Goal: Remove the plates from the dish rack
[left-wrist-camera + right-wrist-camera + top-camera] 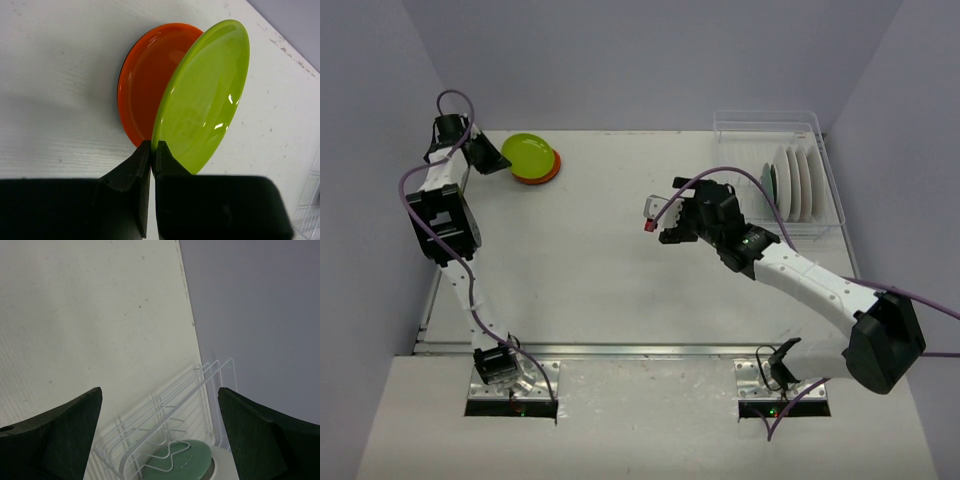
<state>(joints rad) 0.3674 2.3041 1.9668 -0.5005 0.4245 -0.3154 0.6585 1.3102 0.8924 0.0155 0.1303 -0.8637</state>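
Note:
My left gripper (154, 149) is shut on the rim of a lime-green plate (207, 95), which is tilted above an orange plate (145, 80) lying flat on the table. From above, the left gripper (506, 160) sits at the back left beside the lime-green plate (530, 153) and the orange plate (542, 177). The dish rack (825, 165) stands at the back right, holding upright white plates (798, 182) and a dark green plate (770, 180). My right gripper (678, 212) hangs open and empty mid-table, left of the rack. Between its fingers I see the rack (175, 400), the green plate (182, 460) and a white plate (222, 471).
The table's back edge and the grey wall (250, 300) lie just behind the rack. Walls close in on the left and right sides of the table. Purple cables trail along both arms.

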